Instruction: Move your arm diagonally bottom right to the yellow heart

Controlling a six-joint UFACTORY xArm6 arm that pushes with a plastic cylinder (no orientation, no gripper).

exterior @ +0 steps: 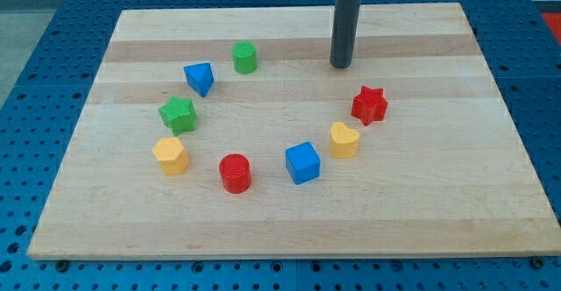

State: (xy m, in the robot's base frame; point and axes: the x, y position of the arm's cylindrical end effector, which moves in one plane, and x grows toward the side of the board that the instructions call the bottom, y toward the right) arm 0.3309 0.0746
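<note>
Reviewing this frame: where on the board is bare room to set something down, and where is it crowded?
Bare: the middle inside the ring of blocks, and the wooden board's right side and bottom strip. Crowded: red star, yellow heart and blue cube sit close together. My tip stands above the red star.

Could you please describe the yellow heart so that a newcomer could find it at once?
On the wooden board, look at the ring's right side. The yellow heart sits between the red star and the blue cube, unlike the yellow hexagon at left.
</note>
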